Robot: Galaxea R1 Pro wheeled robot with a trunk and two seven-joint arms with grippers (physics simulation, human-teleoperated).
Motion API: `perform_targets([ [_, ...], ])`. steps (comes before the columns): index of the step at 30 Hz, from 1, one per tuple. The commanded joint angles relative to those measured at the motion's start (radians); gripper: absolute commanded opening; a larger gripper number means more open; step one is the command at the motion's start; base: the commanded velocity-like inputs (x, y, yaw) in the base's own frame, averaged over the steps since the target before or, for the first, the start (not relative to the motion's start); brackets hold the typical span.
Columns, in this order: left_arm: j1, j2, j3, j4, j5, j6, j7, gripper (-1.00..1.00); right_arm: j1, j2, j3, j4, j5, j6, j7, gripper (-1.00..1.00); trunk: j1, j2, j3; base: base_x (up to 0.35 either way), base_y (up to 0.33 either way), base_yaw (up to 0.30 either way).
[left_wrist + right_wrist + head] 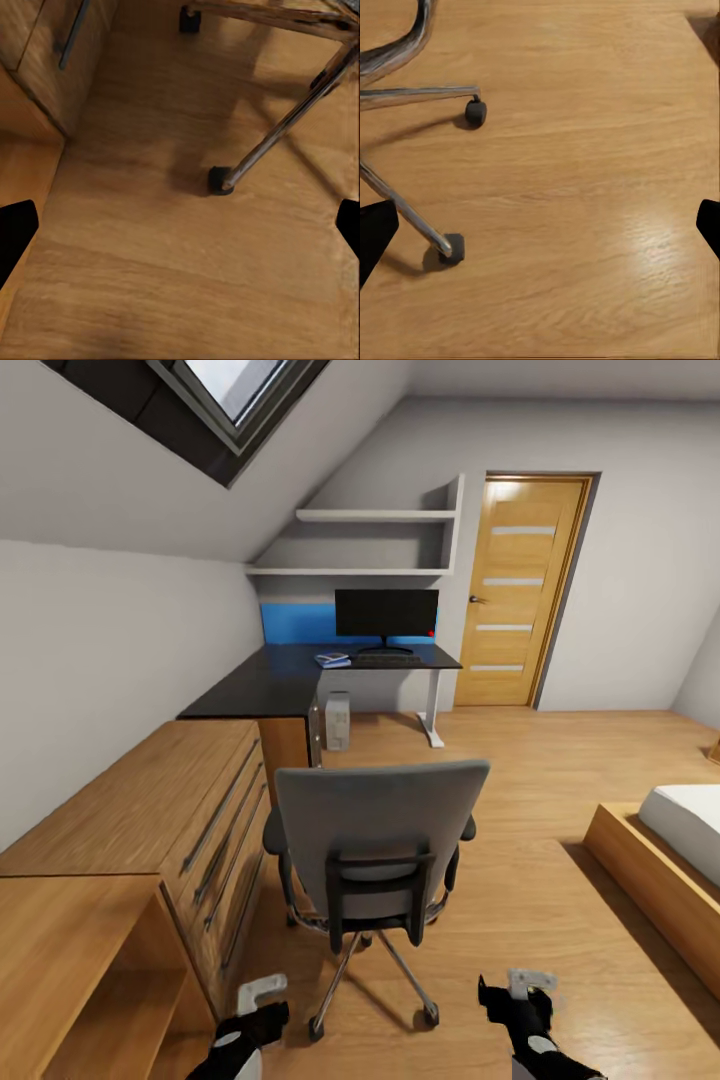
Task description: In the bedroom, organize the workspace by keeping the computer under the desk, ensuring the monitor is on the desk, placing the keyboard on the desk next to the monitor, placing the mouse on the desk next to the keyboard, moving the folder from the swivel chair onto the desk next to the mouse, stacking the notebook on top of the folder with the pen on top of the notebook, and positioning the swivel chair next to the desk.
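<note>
On the desk (pixel 270 685): monitor (pixel 386 612), keyboard (pixel 387 658).

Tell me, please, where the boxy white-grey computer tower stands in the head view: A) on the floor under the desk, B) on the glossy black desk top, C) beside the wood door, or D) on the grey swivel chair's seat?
A: the boxy white-grey computer tower stands on the light wood floor beneath the glossy black desk top, left of the desk's white leg.

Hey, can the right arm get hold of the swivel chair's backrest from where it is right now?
Probably yes. The right gripper hangs low, just behind the swivel chair, with bare floor between them and nothing blocking. The backrest faces the robot, so the arm would only need to lift and extend forward.
</note>
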Motion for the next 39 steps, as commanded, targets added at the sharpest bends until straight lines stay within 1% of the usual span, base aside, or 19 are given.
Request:
perform_targets([
  [1,-0.035,-0.017,-0.008,-0.002,0.007,0.018,0.009,1.0,-0.056,-0.003,0.007,-0.005,-0.008,0.057,-0.007,1.0,0.004,-0.008,-0.004,0.0,0.0,0.0],
  [2,-0.046,-0.033,-0.009,-0.003,0.006,0.023,0.009,1.0,-0.09,-0.006,0.005,-0.004,-0.01,0.079,-0.007,1.0,0.008,-0.015,-0.008,0.0,0.0,0.0],
  [3,-0.061,-0.056,-0.009,0.003,0.003,0.031,0.008,1.0,-0.145,-0.027,0.001,-0.005,-0.025,0.125,-0.007,1.0,0.011,-0.022,-0.011,0.0,0.0,0.0],
  [4,-0.063,-0.056,-0.009,0.005,0.003,0.032,0.007,1.0,-0.153,-0.031,0.0,-0.007,-0.033,0.137,-0.007,1.0,0.015,-0.029,-0.014,0.0,0.0,0.0],
  [5,-0.064,-0.051,-0.009,0.007,0.003,0.033,0.007,1.0,-0.158,-0.033,-0.001,-0.009,-0.038,0.145,-0.007,1.0,0.019,-0.036,-0.017,0.0,0.0,0.0],
  [6,-0.066,-0.015,-0.009,0.021,0.003,0.03,0.007,1.0,-0.165,-0.018,-0.002,-0.007,-0.047,0.15,-0.004,1.0,0.023,-0.043,-0.02,0.0,0.0,0.0],
  [8,-0.067,-0.005,-0.009,0.022,0.003,0.028,0.007,1.0,-0.166,-0.015,-0.005,-0.004,-0.049,0.146,-0.003,1.0,0.031,-0.057,-0.026,0.0,0.0,0.0],
  [12,-0.097,-0.005,-0.009,0.017,0.003,0.031,0.009,1.0,-0.166,-0.017,-0.009,-0.001,-0.052,0.139,-0.003,1.0,0.046,-0.085,-0.039,0.0,0.0,0.0],
  [14,-0.144,-0.002,-0.009,0.015,0.007,0.038,0.01,1.0,-0.166,-0.016,-0.011,-0.002,-0.054,0.128,-0.003,1.0,0.054,-0.099,-0.045,0.0,0.0,0.0],
  [15,-0.161,0.002,-0.007,0.017,0.012,0.046,0.008,1.0,-0.166,-0.016,-0.012,-0.002,-0.055,0.117,-0.003,1.0,0.057,-0.106,-0.048,0.0,0.0,0.0],
  [17,-0.172,0.007,-0.004,0.022,0.021,0.06,0.006,1.0,-0.166,-0.016,-0.013,-0.002,-0.055,0.101,-0.003,1.0,0.065,-0.12,-0.055,0.0,0.0,0.0],
  [18,-0.182,0.01,0.0,0.04,0.035,0.075,0.003,1.0,-0.166,-0.016,-0.013,-0.002,-0.056,0.072,-0.004,1.0,0.069,-0.127,-0.058,0.0,0.0,0.0],
  [22,-0.189,0.018,0.003,0.065,0.047,0.088,0.001,1.0,-0.165,-0.015,-0.013,-0.002,-0.057,0.026,-0.006,1.0,0.084,-0.155,-0.07,0.0,0.0,0.0],
  [28,-0.191,0.022,0.004,0.072,0.049,0.089,0.0,1.0,-0.165,-0.009,-0.008,-0.001,-0.058,0.017,-0.003,1.0,0.107,-0.197,-0.089,0.0,0.0,0.0],
  [33,-0.192,0.018,0.003,0.073,0.048,0.086,0.0,1.0,-0.165,0.003,-0.006,-0.002,-0.057,0.021,0.006,1.0,0.126,-0.232,-0.105,0.0,0.0,0.0],
  [35,-0.192,0.016,0.002,0.073,0.048,0.082,0.0,1.0,-0.165,0.015,-0.005,-0.003,-0.055,0.042,0.021,1.0,0.134,-0.246,-0.111,0.0,0.0,0.0],
  [39,-0.192,0.013,0.0,0.083,0.048,0.052,0.0,1.0,-0.165,0.044,-0.005,-0.001,-0.052,0.069,0.104,1.0,0.149,-0.274,-0.123,0.0,0.0,0.0],
])
